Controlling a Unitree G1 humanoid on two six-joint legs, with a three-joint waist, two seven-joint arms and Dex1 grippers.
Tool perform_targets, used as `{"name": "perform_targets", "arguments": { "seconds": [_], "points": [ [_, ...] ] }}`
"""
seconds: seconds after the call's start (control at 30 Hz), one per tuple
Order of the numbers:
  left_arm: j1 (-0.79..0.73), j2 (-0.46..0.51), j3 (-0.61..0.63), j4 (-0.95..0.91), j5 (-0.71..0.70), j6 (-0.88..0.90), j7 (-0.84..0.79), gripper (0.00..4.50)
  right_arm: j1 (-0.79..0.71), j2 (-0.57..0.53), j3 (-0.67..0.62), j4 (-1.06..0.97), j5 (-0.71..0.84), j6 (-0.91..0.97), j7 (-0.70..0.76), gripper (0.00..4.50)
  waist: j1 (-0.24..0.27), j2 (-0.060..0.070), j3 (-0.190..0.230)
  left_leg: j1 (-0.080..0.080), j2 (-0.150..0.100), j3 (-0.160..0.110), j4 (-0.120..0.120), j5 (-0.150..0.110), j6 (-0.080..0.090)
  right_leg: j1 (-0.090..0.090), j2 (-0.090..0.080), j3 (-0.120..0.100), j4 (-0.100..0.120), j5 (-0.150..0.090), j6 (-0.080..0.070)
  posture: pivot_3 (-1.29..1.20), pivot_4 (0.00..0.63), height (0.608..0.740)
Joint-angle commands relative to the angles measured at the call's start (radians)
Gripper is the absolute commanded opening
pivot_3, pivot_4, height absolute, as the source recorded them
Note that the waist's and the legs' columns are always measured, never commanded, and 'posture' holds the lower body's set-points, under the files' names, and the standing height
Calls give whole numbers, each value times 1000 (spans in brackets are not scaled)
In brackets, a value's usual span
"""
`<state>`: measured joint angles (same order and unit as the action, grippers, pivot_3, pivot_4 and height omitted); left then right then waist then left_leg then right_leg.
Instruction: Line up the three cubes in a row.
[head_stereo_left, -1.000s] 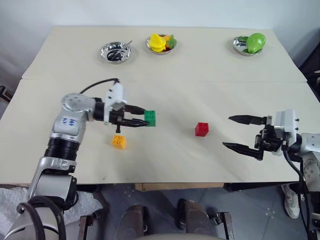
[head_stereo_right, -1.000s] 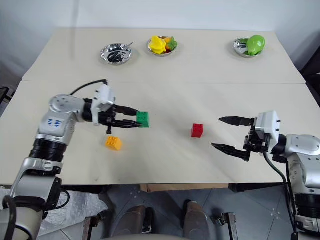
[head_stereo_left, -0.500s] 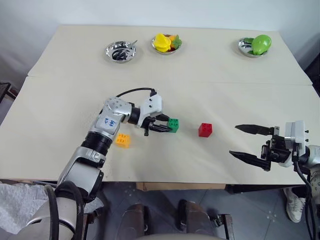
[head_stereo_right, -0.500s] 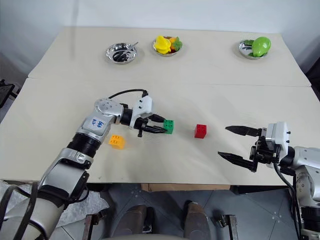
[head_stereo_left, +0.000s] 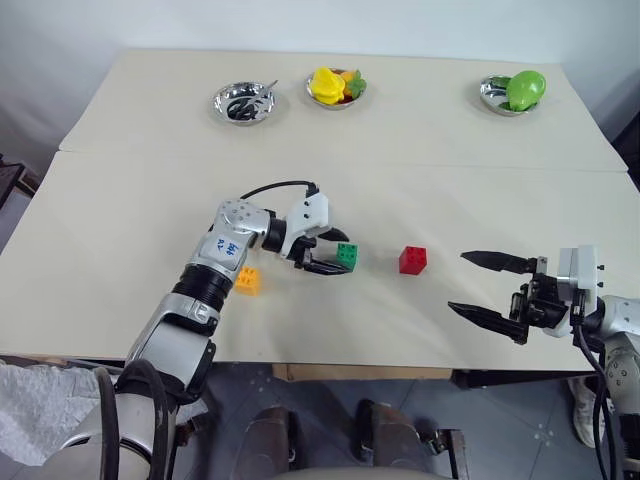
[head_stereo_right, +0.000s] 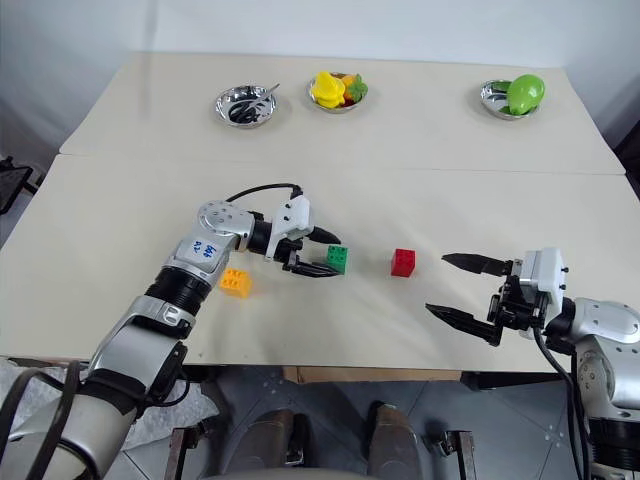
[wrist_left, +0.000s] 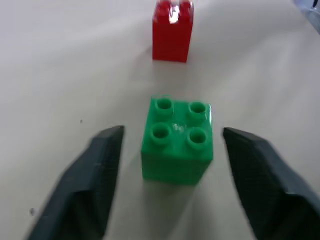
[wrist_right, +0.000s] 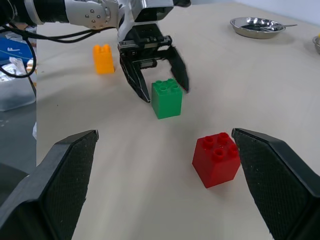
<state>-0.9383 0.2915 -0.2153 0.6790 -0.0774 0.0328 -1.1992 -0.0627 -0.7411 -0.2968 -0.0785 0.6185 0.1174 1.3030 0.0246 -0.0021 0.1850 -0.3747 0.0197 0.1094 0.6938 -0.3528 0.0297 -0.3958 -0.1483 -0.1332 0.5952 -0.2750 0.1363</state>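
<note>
Green cube (head_stereo_left: 347, 256) sits mid-table (head_stereo_left: 120, 210) between the left gripper's (head_stereo_left: 333, 251) spread fingers, untouched – red cube (head_stereo_left: 412, 260) nearby, orange cube (head_stereo_left: 246, 280) partly behind the arm. Right gripper (head_stereo_left: 478, 284) wide open, empty, near the front edge.

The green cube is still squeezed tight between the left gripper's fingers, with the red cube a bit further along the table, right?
Not quite. The left gripper is open: the left wrist view shows gaps on both sides of the green cube, which stands free on the table. The red cube does sit further along.

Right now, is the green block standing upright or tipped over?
Upright: the green cube sits flat on the table, studs facing up, free between the open jaws.
</note>
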Motion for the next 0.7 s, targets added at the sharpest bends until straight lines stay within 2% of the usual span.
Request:
{"name": "perform_targets", "arguments": {
  "seconds": [0.03,0.17,0.3,0.4,0.5,0.6,0.7],
  "points": [
    [-37,47,75,-78,-94,-19,-89,4294,-14,-5,5,-34,35,20,18,4500,-2,0,0,0,0,0,0,0,0,0,0,0,0,0,0,0,150,740],
    [-17,154,149,-132,-162,4,-164,4403,-76,17,35,31,-2,-12,12,4500,-12,0,0,0,1,0,0,0,0,0,0,0,1,0,0,0,150,740],
    [75,256,292,-158,-241,-55,-147,4403,-141,49,61,83,-15,-35,16,4500,-23,0,0,0,1,-4,2,0,0,0,0,0,2,0,0,0,150,740],
    [239,359,396,-216,-265,-81,-113,4403,-175,59,95,94,5,-9,55,4500,-29,1,0,1,1,-8,2,0,0,0,0,1,2,0,0,0,150,740],
    [422,410,509,-301,-318,-73,-71,4403,-199,74,131,84,14,3,83,4500,-31,1,0,1,2,-8,2,0,0,0,0,1,2,0,0,0,150,740],
    [610,433,610,-382,-337,-63,6,4403,-222,97,164,61,18,3,99,4500,-24,1,0,1,7,-8,3,-1,0,0,0,1,3,0,0,0,150,740],
    [859,404,772,-483,-369,-70,109,4403,-256,140,187,13,55,16,101,4500,-28,1,0,1,7,-9,4,-3,1,1,-1,1,4,0,0,0,150,740]
  ]
}}
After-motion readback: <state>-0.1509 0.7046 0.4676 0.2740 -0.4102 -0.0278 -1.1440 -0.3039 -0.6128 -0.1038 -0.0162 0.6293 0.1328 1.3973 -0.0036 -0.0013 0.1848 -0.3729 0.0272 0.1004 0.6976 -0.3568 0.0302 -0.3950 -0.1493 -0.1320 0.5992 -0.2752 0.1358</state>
